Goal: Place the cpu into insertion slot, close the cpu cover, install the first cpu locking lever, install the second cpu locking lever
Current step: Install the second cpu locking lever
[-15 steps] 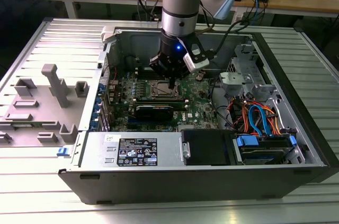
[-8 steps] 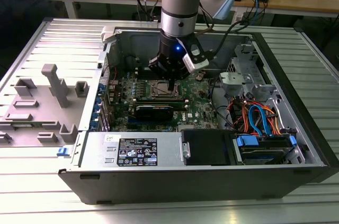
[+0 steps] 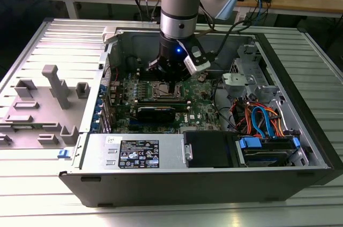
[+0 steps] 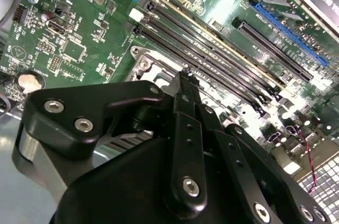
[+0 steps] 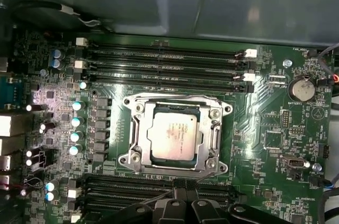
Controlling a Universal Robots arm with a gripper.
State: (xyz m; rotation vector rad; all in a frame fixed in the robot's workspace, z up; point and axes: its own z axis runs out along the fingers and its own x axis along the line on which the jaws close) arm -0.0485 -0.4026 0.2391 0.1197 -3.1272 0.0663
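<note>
Arm stood near-vertical over the open PC case [image 3: 300, 130], wrist pointed straight down at the motherboard [image 5: 265, 139]. Gripper [image 5: 184, 195] hung just above the board, fingers [image 4: 185, 97] pressed together w/ nothing between them, tips at the socket's edge beside the memory slots [image 5: 159, 60]. The cpu [image 5: 175, 136] sat flat in the insertion slot [image 5: 139, 123], just ahead of the fingertips in the first wrist view, silver top exposed. The cpu cover [image 5: 216, 128] lay down around the chip, framing it. Whether locking levers were latched: can't tell. In the exterior view, gripper body hid part of the socket; grey plastic fixture [image 3: 56, 87] lay well apart, outside the case.
</note>
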